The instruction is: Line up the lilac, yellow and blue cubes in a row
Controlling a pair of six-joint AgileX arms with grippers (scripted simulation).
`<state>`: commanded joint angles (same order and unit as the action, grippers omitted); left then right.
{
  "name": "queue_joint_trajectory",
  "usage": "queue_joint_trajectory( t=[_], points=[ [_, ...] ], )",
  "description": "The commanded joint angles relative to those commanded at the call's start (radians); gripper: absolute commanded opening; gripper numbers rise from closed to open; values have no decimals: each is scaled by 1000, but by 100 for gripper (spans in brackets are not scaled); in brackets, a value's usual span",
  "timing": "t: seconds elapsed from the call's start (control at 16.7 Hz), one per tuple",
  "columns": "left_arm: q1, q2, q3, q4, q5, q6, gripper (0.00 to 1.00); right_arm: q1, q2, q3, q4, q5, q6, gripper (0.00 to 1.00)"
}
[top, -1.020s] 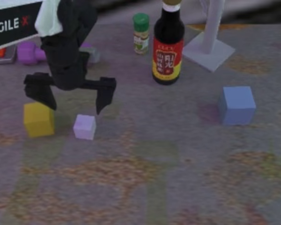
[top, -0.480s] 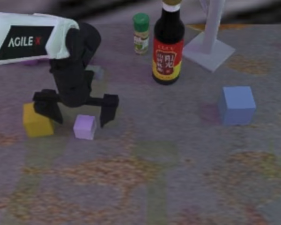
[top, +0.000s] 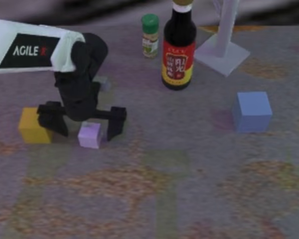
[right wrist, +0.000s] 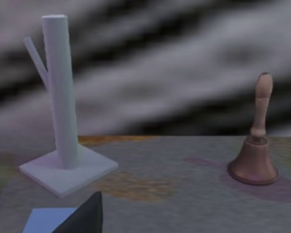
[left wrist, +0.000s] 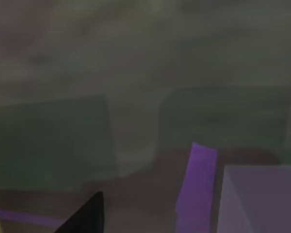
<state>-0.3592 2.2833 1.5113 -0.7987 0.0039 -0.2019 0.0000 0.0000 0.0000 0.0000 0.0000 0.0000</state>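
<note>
At the table's left, the yellow cube (top: pixel 34 125) is seen resting on the surface, with one black finger (top: pixel 52 117) of the left gripper (top: pixel 83 120) just beside its right face; whether that finger touches it cannot be told. The gripper is spread wide and lowered close to the tabletop, and the lilac cube (top: pixel 90 134) sits between the two fingers, nearer the right one, apparently untouched by either. In the left wrist view the lilac cube (left wrist: pixel 259 199) fills one corner, a fingertip (left wrist: pixel 85 216) shows dark near the edge, and a sliver of yellow is visible at the frame's border. Further right, toward the back of the table, a green-capped spice jar (top: pixel 150 35), a sauce bottle (top: pixel 179 47) and a white stand (top: pixel 223 47) are found, none of them part of the row. Well apart on the right lies the blue cube (top: pixel 252 111), alone and unattended. The right arm is not seen from above; its wrist view takes in the stand (right wrist: pixel 63 104), a bell (right wrist: pixel 254 153) and a corner of the blue cube (right wrist: pixel 48 219), and the state of its fingers cannot be told. The step in hand is judged to be the grasp of the lilac cube: the fingers need to be closed squarely on its sides, without the yellow cube being nudged, before it is lifted and set in line.
</note>
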Motion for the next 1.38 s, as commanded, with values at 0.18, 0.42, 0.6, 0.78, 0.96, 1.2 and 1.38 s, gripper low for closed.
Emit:
queue_joint_trajectory(
  t=[0.18,0.42,0.6,0.78,0.96,1.2,1.38],
  points=[
    [0,0,0,0,0,0,77,0,0,0,0,0,0,100],
    [0,0,0,0,0,0,47,0,0,0,0,0,0,100],
    [0,0,0,0,0,0,25,0,0,0,0,0,0,100],
    [0,0,0,0,0,0,2,0,0,0,0,0,0,100],
    [0,0,0,0,0,0,0,0,0,0,0,0,0,100],
    [0,0,0,0,0,0,0,0,0,0,0,0,0,100],
    [2,-38,13,-18,-7,5,0,0,0,0,0,0,0,100]
  ],
)
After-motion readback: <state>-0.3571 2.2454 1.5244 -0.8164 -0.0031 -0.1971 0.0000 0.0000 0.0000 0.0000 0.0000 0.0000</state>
